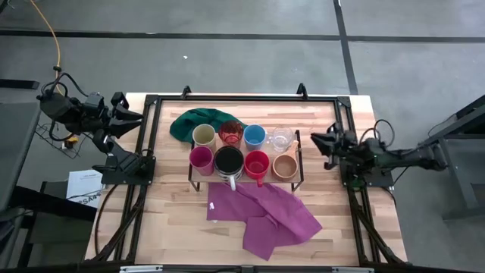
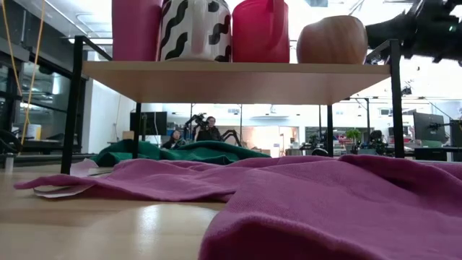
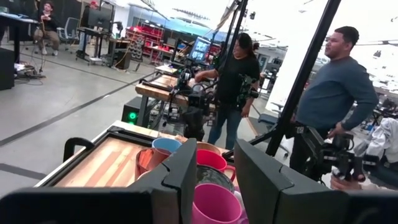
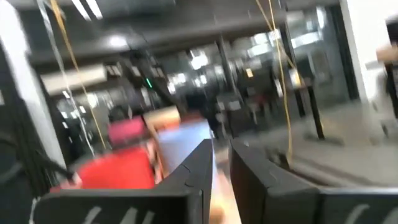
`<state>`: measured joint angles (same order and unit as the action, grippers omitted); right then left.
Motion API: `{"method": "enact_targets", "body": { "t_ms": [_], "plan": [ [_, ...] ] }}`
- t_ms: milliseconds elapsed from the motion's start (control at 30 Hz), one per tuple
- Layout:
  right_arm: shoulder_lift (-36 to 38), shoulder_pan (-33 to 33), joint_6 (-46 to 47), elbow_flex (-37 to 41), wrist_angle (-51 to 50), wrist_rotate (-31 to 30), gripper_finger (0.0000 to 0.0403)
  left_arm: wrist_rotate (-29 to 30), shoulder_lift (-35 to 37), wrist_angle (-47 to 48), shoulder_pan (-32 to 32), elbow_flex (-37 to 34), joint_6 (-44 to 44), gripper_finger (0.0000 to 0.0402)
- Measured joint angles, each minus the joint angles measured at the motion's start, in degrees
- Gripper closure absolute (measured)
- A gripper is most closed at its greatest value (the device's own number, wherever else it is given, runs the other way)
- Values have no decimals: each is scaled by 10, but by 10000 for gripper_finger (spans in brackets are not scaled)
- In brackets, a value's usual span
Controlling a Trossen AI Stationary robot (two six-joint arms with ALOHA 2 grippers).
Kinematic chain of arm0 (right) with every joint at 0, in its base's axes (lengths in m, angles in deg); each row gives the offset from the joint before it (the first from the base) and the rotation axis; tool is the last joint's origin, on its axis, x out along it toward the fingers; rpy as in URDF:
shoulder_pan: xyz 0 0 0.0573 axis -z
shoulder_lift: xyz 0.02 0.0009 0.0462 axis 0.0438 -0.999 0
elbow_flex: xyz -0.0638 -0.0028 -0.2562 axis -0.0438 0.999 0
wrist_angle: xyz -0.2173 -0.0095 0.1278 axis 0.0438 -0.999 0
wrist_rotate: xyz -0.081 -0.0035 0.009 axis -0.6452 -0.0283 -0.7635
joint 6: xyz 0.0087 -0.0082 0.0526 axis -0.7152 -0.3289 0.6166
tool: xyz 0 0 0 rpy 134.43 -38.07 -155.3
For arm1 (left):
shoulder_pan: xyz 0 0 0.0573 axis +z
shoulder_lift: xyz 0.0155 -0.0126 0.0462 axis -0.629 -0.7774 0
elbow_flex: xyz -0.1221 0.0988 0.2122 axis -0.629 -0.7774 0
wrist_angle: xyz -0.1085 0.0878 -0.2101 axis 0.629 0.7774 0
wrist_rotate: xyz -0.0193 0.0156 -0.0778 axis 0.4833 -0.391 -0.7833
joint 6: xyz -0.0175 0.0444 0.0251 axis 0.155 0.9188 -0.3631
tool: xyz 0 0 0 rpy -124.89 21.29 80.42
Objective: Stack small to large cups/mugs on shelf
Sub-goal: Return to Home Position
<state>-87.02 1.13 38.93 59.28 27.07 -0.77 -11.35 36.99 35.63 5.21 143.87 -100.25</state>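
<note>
Table [image 1: 167, 220] isn't looking done: cups [image 1: 228, 159] sitting on shelf [image 2: 238, 72], left gripper [image 1: 135, 120] and right gripper [image 1: 317, 141] hanging slightly parted, empty; guessing stacking step, right one just moving in toward the cups.

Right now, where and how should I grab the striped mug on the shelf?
Take the striped mug by its handle, which juts off the front of the shelf toward the purple cloth. Come from there; the magenta cup and red mug flank it.

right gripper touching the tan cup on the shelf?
Apart. The high view shows the right gripper off the end of the shelf, with bare tabletop between it and the tan cup.
</note>
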Motion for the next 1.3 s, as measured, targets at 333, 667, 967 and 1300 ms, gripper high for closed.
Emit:
{"method": "enact_targets", "body": {
  "t_ms": [333,667,967,1300],
  "plan": [
    [0,52,46,0,-142,65,357,6,0,12,0,0,-1,307],
    [0,70,80,0,-238,123,357,14,0,13,0,0,1,307],
    [-3,71,103,0,-300,160,357,13,0,11,0,0,-4,307],
    [-52,70,95,0,-305,188,357,0,0,7,0,0,-10,307]
  ]
}}
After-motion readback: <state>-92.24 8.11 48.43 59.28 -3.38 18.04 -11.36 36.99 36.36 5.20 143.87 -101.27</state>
